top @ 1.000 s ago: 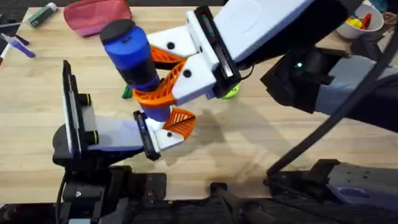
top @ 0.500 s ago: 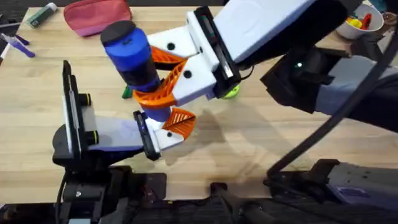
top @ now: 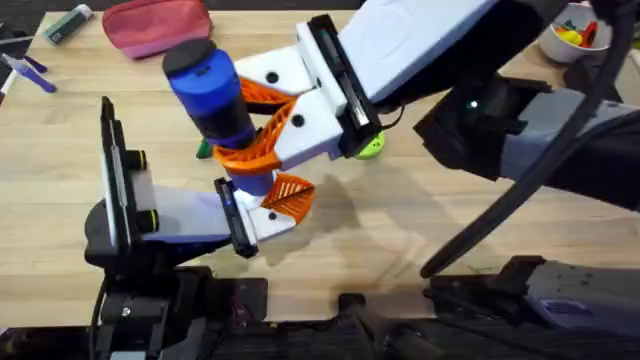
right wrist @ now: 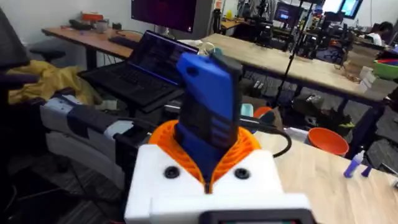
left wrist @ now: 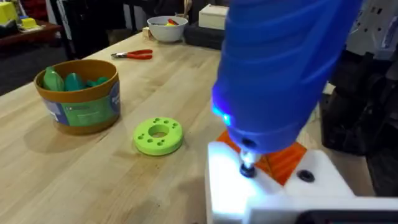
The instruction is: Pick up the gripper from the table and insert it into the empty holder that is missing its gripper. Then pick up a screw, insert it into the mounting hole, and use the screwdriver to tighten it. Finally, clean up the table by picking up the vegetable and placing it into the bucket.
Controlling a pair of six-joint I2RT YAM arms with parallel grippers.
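Observation:
My right gripper [top: 262,122] reaches across the table and is shut on the blue screwdriver [top: 212,92], which stands nearly upright between its white fingers and orange pads [right wrist: 166,138]. The screwdriver's silver tip [left wrist: 247,167] rests in a mounting hole on top of the white holder [left wrist: 261,193] at the end of my left arm [top: 150,215]. The orange gripper [top: 290,196] sits in that holder. A bit of the dark green vegetable [top: 204,149] peeks out behind the screwdriver. The gold-brown bucket [left wrist: 79,94] stands farther off with green items inside.
A lime-green ring disc [left wrist: 158,135] lies between the bucket and the holder. Red-handled pliers [left wrist: 134,55] and a white bowl [left wrist: 166,28] of coloured items sit at the table's far side. A pink pouch [top: 155,25] and markers [top: 30,70] lie at the back left.
The right arm and the screwdriver have shifted slightly to the left. The left arm has stayed put.

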